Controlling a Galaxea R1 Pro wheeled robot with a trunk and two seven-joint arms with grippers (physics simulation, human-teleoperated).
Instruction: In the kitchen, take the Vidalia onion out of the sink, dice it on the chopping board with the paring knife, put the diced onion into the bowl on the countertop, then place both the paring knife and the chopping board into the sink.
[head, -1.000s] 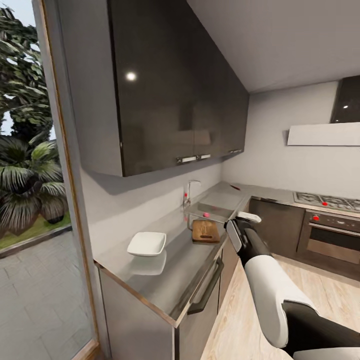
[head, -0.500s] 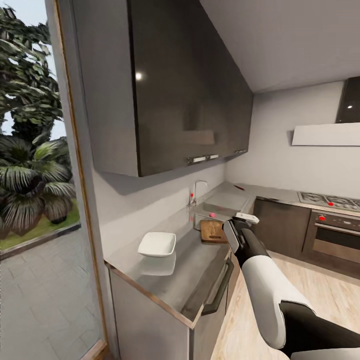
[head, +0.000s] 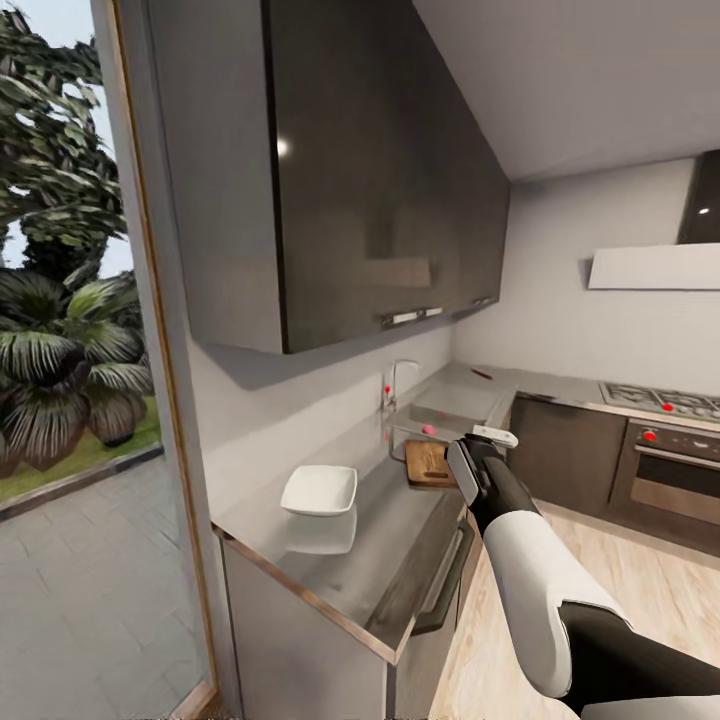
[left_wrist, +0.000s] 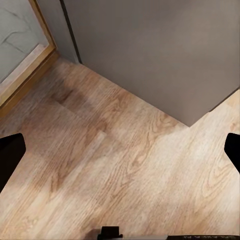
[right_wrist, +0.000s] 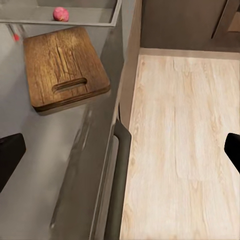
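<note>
In the head view a glass door (head: 60, 400) fills the 9 o'clock side, with palms and paving beyond it. Next to it the grey countertop (head: 390, 540) runs away toward 1 o'clock over dark cabinets, under glossy dark wall cupboards (head: 380, 170). The white square bowl (head: 320, 490) sits on the near stretch of worktop, mirrored in its surface. Farther along lies the chopping board (head: 428, 463), just before the sink (head: 440, 410), whose curved tap (head: 393, 385) with a red knob stands at the wall side. A small pink-red Vidalia onion (head: 430, 430) rests in the basin. A small red thing at the counter's far corner is too small to name. At 3 o'clock are a gas hob (head: 660, 400) and oven (head: 672, 480), with pale wood floor (head: 640, 570) below.

The right arm (head: 530, 560) reaches up from 5 o'clock, its wrist beside the board.

The left gripper (left_wrist: 120, 150) hangs over wood floor at a cabinet's corner, fingers wide apart.

The right gripper (right_wrist: 120, 147) is likewise spread wide, above the counter's edge and a drawer handle (right_wrist: 119, 185); the board lies beyond it, the onion past that.
</note>
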